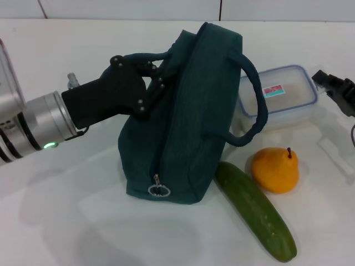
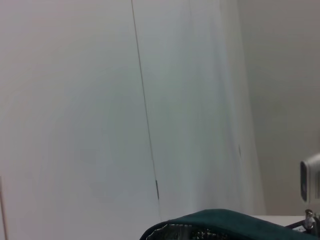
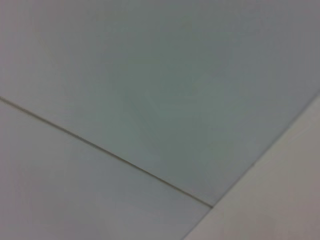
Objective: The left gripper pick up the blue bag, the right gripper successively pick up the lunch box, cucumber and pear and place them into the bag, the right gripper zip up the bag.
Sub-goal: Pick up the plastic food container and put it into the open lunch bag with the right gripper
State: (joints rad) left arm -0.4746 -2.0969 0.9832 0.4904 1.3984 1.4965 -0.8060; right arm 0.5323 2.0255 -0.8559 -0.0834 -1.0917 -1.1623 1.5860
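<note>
Blue bag [image 1: 183,122] upright mid-table, zip pull (ring) at near end. Left gripper [image 1: 145,83] clamped on its rim. Lunch box [image 1: 283,94] behind bag; cucumber [image 1: 255,210], pear [image 1: 275,169] beside. Right gripper [image 1: 338,88] at right edge, finger state unclear.

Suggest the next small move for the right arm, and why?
Probably close the right tool on the lunch box and lift it. The left tool grips the rim of the blue bag, while box, cucumber and pear lie outside.

Bag [image 1: 177,127] left; lunch box [image 1: 285,94] behind pear [image 1: 275,169], cucumber [image 1: 255,210].
</note>
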